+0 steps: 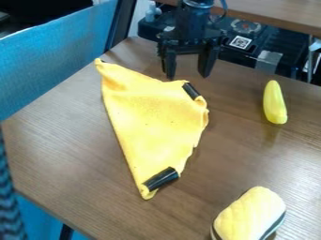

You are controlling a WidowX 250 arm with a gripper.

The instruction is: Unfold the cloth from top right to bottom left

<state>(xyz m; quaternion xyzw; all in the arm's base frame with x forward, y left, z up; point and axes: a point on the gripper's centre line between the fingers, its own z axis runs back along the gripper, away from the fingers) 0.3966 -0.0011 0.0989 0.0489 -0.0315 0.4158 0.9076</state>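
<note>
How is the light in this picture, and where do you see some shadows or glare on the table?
In the camera view, the light looks soft, with a pale sheen on the right part of the wooden table; a faint dark streak, shadow or reflection, lies below the yellow banana-shaped object; a weak shadow borders the right edge of the yellow cloth.

Brown wood-grain table (65, 145), set at a slant. Slim yellow banana-shaped object (274, 102) on its right side, narrower end toward the far edge. Nearer, lower right: plump pale-yellow rounded object (249, 214), dark band along its side, partly cut off by the view. Beyond left edge, bright blue fabric-like panel (56, 58). Past far edge, flat black equipment bearing a square black-and-white code label (240, 42).
</note>
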